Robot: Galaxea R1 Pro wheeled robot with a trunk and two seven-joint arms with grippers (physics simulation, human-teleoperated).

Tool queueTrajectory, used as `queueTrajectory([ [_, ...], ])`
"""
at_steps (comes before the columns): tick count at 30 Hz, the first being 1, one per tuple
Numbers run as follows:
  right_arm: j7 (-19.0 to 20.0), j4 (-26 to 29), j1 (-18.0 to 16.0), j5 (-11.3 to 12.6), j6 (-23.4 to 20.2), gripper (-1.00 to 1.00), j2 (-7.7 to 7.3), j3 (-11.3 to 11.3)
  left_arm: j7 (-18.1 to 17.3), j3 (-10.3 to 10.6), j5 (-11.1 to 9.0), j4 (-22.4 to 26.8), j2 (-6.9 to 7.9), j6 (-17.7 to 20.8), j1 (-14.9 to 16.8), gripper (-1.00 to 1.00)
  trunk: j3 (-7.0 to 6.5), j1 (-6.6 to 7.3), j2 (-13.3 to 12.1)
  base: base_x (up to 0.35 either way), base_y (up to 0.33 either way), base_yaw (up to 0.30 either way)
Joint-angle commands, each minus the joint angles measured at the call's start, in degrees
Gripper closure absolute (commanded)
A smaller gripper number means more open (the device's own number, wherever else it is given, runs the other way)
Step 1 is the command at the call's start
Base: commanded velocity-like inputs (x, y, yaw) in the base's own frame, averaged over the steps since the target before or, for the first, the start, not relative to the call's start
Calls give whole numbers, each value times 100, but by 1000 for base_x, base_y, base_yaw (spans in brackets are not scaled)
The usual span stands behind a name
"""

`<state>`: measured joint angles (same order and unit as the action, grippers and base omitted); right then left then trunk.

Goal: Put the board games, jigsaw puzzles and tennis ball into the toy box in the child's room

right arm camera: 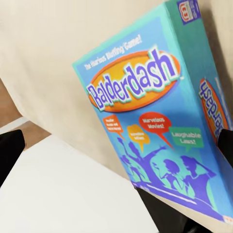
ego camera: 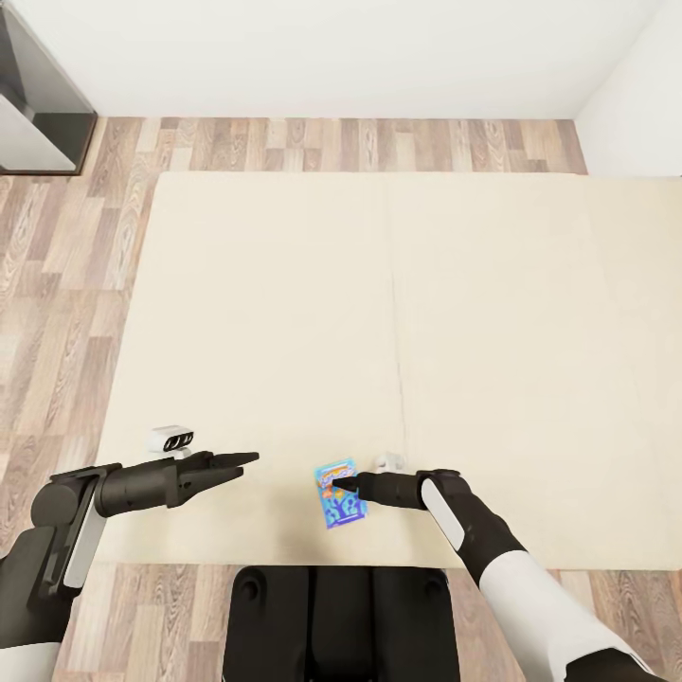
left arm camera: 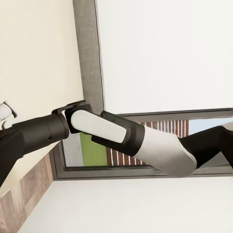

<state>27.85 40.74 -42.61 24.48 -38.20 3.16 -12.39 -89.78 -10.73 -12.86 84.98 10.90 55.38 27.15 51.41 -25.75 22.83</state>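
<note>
One blue game box (ego camera: 339, 493) was raised off the bed near its front edge, and your right pincer (ego camera: 338, 485) was at its upper end; whether it was pinching the box I could not tell. Your left pincer (ego camera: 239, 461) hovered open, well apart. That printed cardboard looked light, stiff and somewhat slick, so you would do best gripping across a thin edge.

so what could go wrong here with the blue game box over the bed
The right gripper is at the blue board game near the bed's front edge; a shallow grip on one edge could let the box tilt or slip. A push could knock it down onto the wood floor.
</note>
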Motion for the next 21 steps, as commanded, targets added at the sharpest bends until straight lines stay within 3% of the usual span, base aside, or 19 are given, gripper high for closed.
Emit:
queueTrajectory([
  [1, 8, 4, -2, 15, -29, -100, 0, -1, -22, 0, 3, 1, 1, 61, 1, -100, 6, -3, 9, 0, 22, 0],
  [21, 45, 3, -2, 15, -29, -100, -7, -1, -22, 7, 3, 1, 0, 61, 1, -100, 6, -3, 9, 0, 64, 0],
])
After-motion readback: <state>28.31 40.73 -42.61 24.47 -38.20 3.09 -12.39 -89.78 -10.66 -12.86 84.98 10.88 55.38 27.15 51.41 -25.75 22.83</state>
